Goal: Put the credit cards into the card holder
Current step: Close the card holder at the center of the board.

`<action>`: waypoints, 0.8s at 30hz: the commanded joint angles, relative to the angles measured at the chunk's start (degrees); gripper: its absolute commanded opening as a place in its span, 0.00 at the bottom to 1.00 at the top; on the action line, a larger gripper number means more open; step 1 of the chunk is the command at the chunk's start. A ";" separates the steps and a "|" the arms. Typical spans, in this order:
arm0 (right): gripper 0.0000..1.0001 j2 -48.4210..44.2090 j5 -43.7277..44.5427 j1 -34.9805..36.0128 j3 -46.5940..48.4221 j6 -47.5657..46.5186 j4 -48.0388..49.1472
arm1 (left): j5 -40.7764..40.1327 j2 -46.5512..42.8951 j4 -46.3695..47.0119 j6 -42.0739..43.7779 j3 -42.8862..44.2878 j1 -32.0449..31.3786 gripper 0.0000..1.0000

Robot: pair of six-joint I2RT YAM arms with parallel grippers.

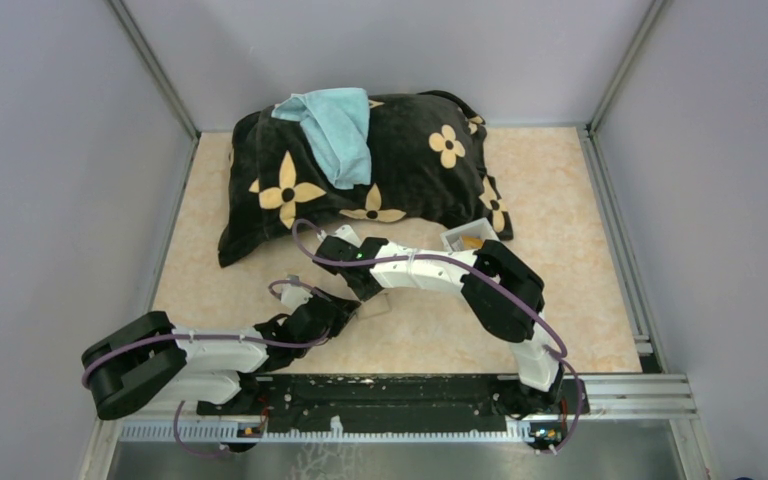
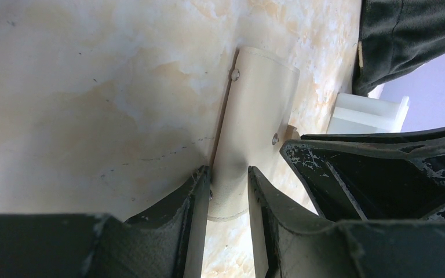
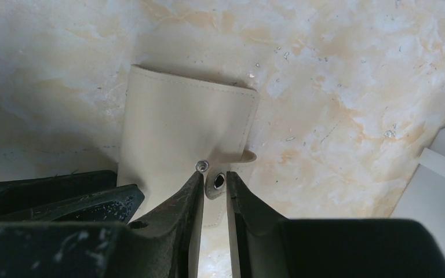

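Left gripper (image 2: pixel 227 194), lower centre of the left wrist view: part open at one edge of the card holder (image 2: pixel 258 110), and the leather lies smooth between the fingers.

Right gripper (image 3: pixel 213 200), lower centre of its own view: jaws narrowly apart either side of the snap tab (image 3: pixel 216 180). Cannot tell whether it pinches or only flanks the tab.

Holder lies on the table (image 1: pixel 580 300), centre of the top view, between both grippers.

Judgement: light, soft, floppy leather, likely to slide on the smooth top. Pin one edge and lift the flap by the tab.

- Right wrist view shows the tab and stud most clearly.
- Left wrist view shows the white tray (image 2: pixel 365 113), upper right, near the holder.
- Top view shows a gold patch (image 1: pixel 472 241) in the tray, too small to identify.
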 commanded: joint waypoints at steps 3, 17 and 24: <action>0.21 -2.96 1.97 0.70 1.91 0.64 -0.56 | 2.24 1.62 -6.31 1.88 -1.95 0.12 0.39; 0.12 -3.87 1.79 0.94 2.24 0.55 -0.64 | 2.40 1.58 -6.40 2.21 -1.74 0.14 0.38; 0.15 -4.33 2.09 1.05 2.39 0.64 -0.90 | 2.59 1.63 -6.61 2.36 -1.69 0.14 0.38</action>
